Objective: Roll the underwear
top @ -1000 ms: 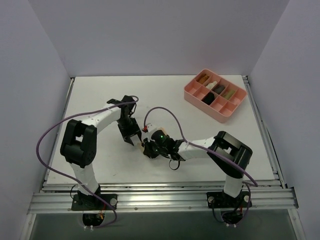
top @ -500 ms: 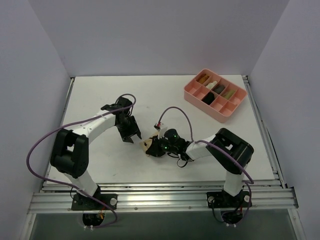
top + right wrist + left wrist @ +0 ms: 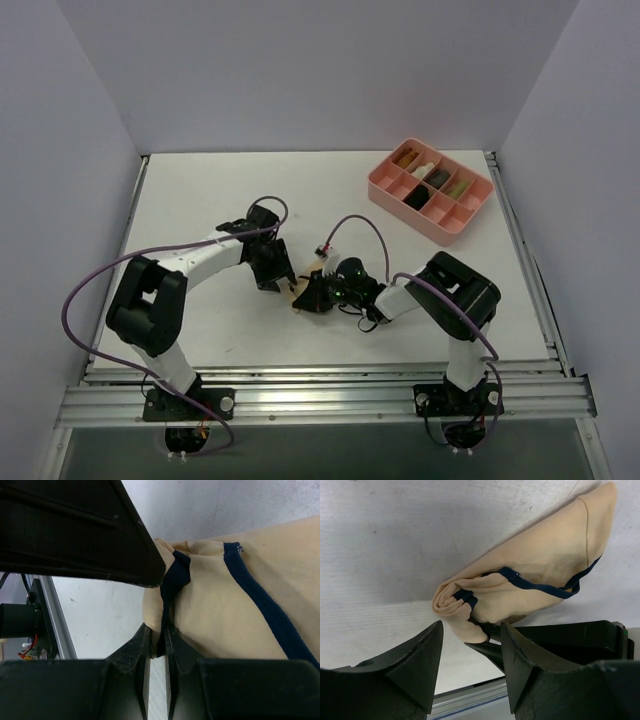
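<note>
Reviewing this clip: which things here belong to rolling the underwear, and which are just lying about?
In the job: underwear, partly rolled; right end effector, shut on its edge; left end effector, open beside the rolled end.
Lying about: pink divided tray; rolled cloths in it.

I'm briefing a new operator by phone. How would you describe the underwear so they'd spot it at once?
Start at the white table, then move away from the pink divided tray at its far right corner toward the middle. The underwear is the tan, half-rolled cloth with dark trim, pinched in the right tool; it is the only cloth lying outside the tray.
</note>
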You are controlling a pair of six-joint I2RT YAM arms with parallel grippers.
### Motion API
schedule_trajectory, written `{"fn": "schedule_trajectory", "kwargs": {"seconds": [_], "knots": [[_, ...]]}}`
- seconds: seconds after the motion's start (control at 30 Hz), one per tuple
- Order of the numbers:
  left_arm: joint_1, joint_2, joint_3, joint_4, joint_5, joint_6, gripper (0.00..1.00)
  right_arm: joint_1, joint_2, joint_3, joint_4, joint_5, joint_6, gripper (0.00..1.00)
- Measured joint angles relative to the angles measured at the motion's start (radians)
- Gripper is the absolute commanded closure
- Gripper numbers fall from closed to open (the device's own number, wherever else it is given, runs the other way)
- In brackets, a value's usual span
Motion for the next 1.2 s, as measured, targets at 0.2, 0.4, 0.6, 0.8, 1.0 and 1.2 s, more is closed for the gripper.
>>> {"fn": "schedule_trajectory", "kwargs": {"seconds": [0.2, 0.4, 0.6, 0.8, 1.0, 1.2], "knots": [[-0.023, 0.032, -0.018, 0.052, -0.004, -0.008, 0.48, -0.005, 0.002, 0.0, 0.003, -0.009, 0.006, 1.0], [-0.032, 0.04, -0.031, 0.062, -0.026, -0.026, 0.42, -0.013, 0.002, -0.001, 0.0, -0.017, 0.01, 1.0], [-0.037, 0.006, -0.051, 0.049, -0.08, -0.04, 0.42, -0.018, 0.008, -0.01, 0.026, -0.022, 0.02, 1.0], [-0.05, -0.06, -0.09, 0.047, -0.116, -0.058, 0.45, -0.022, 0.021, -0.025, 0.073, -0.027, 0.044, 1.0], [-0.075, -0.054, -0.114, 0.068, -0.121, -0.068, 0.45, -0.022, 0.022, -0.026, 0.078, -0.029, 0.047, 1.0], [-0.077, -0.003, -0.108, 0.089, -0.125, -0.076, 0.45, -0.023, 0.023, -0.026, 0.079, -0.031, 0.046, 1.0]]}}
